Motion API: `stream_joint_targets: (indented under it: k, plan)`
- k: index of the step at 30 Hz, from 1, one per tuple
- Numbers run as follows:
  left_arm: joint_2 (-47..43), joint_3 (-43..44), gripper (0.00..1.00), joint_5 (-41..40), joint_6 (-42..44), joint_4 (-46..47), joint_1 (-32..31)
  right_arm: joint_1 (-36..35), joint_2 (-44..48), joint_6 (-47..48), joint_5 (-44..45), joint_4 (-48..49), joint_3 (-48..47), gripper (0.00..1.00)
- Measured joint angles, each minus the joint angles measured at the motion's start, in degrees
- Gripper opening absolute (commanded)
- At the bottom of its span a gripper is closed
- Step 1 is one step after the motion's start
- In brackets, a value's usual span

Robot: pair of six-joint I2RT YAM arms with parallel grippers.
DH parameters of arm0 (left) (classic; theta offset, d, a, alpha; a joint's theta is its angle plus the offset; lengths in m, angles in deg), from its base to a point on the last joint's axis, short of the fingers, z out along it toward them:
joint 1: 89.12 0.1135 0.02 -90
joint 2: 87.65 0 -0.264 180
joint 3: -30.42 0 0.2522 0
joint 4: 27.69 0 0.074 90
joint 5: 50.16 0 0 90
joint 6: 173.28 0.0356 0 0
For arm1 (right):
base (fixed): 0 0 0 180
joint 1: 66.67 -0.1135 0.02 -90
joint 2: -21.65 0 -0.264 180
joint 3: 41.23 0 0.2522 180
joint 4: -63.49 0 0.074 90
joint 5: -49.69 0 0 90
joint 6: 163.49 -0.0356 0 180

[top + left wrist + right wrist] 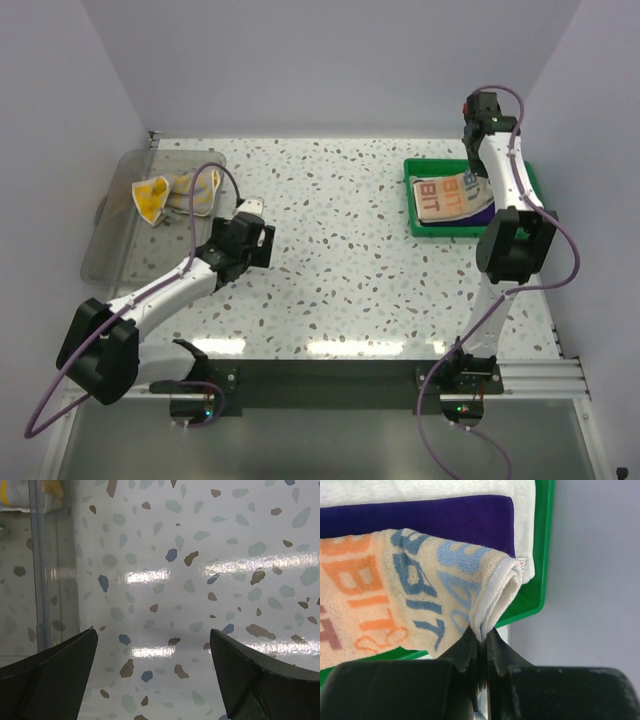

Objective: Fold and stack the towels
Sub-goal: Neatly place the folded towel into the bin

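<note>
The lettered towel (pixel 395 590), pale with orange and blue block letters, lies on top of the purple towel (pixel 420 517) and the white towel (pixel 445 490) in a green tray (pixel 540 580). My right gripper (pixel 482 635) is shut on the lettered towel's folded corner and lifts it slightly. In the top view that stack (pixel 452 192) sits at the back right under the right arm. My left gripper (pixel 252 208) hovers open over bare table, its fingers (pixel 55 675) wide apart and holding nothing.
A clear plastic bin (pixel 120 230) stands at the far left with a crumpled yellow-and-white cloth (pixel 165 195) in it. Its wall (pixel 40 580) lies just left of my left gripper. The green tray (pixel 415 200) sits close to the right wall.
</note>
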Motion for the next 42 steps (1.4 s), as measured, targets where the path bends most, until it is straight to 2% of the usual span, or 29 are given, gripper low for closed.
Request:
stream_joint_targets:
  k: [1, 2, 3, 5, 6, 7, 9, 12, 18, 22, 25, 34, 42]
  plan:
    - [0.04, 0.0, 1.0, -0.11, 0.0, 0.0, 0.0, 0.17, -0.13, 0.17, 0.52, 0.61, 0.76, 0.02]
    - [0.09, 0.0, 1.0, -0.15, 0.0, 0.0, 0.0, 0.39, -0.35, 0.31, 0.9, 1.14, 1.49, 0.1]
    - [0.11, 0.0, 1.0, -0.22, 0.0, 0.02, 0.02, 0.59, -0.81, 0.31, 1.46, 1.4, 1.86, 0.27]
    - [0.24, 0.0, 1.0, -0.31, 0.02, 0.02, 0.02, 0.81, -2.38, 0.0, 2.47, 2.32, 2.05, 0.45]
    - [0.33, 0.0, 1.0, -0.31, 0.04, 0.04, 0.0, 0.81, -3.28, -0.09, 3.41, 2.89, 2.16, 0.64]
    - [0.42, 0.0, 1.0, -0.31, 0.02, 0.04, 0.0, 0.81, -4.22, -0.66, 4.35, 3.3, 2.23, 0.73]
    - [0.52, 0.0, 1.0, -0.33, 0.04, 0.02, 0.0, 0.79, -5.9, -1.33, 6.84, 4.11, 2.64, 0.88]
    - [0.5, 0.0, 1.0, -0.7, 0.02, -0.04, 0.02, 0.72, -7.1, -3.32, 11.04, 4.39, 3.19, 0.97]
    - [-0.74, 2.16, 1.0, -1.73, -0.13, -2.4, 0.02, 0.76, -5.22, -9.81, 17.18, 3.52, 3.21, 0.99]
    - [-3.15, 6.75, 1.0, -2.89, -1.18, -5.14, 0.02, 0.79, 2.08, -15.02, 16.37, 2.21, 5.57, 0.99]
    - [-6.69, 8.98, 1.0, -4.07, -2.16, -6.64, 0.02, 0.74, 12.87, -18.21, 14.14, 2.6, 11.28, 0.99]
    - [-23.87, 11.06, 1.0, -11.34, -5.2, -12.17, 0.02, 0.11, 56.74, -24.17, 2.43, 9.46, 30.86, 0.99]
    - [-46.27, 9.09, 1.0, -16.79, -7.1, -16.57, 0.09, -8.0, 79.01, -22.45, 1.57, 9.55, 44.33, 0.99]
